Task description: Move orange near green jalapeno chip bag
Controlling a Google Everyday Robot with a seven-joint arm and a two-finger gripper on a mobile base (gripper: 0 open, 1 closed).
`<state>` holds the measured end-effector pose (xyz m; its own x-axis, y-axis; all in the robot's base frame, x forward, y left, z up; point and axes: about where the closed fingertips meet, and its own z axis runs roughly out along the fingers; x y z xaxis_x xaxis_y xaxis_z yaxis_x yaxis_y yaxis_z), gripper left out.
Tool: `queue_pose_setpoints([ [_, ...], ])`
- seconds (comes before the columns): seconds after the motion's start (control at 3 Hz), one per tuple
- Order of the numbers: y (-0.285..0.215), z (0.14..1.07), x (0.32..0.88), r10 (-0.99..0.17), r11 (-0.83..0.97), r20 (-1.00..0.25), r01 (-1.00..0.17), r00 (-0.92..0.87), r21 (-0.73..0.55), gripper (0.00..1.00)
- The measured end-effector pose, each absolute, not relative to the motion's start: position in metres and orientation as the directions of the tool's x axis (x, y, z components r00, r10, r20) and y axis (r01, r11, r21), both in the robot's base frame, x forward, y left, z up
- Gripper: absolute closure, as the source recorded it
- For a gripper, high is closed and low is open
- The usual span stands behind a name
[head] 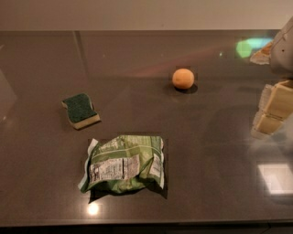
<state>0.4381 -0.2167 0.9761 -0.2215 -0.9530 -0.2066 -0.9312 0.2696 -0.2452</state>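
Note:
The orange (183, 78) is a small round fruit that sits alone on the dark countertop, right of centre toward the back. The green jalapeno chip bag (124, 163) lies crumpled and flat near the front centre, with its white nutrition label facing up. The two are well apart. My gripper (271, 111) hangs at the right edge of the view, right of the orange and somewhat nearer the front. It touches neither the orange nor the bag.
A yellow sponge with a dark green top (81, 110) lies at the left, behind the bag. The counter's back edge meets a pale wall (137, 13). The front edge (146, 224) runs just below the bag.

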Motion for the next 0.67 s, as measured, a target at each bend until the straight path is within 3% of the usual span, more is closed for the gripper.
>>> queue_pose_setpoints([
  [0.67,-0.212,0.976,0.451,-0.950,0.266,-0.233,-0.929,-0.208,-0.259,0.00],
])
